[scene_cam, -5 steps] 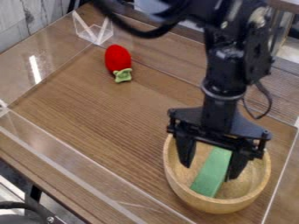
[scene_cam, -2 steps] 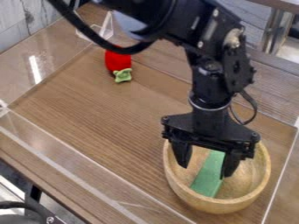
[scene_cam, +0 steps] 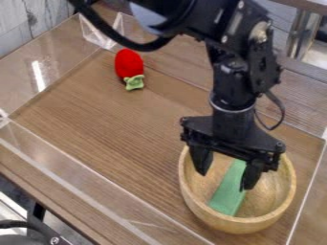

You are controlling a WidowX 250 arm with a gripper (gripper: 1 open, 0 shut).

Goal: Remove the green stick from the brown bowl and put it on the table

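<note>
Lower right of the frame: brown bowl (scene_cam: 205, 211) on the bench (scene_cam: 115, 134), green stick (scene_cam: 234, 189) lying slanted inside it. Gripper (scene_cam: 230, 170) pointing straight down into the bowl, jaws spread wide to either side of the stick, holding nothing. Upper left of centre: red strawberry toy (scene_cam: 128, 65), well apart from the bowl.
</note>
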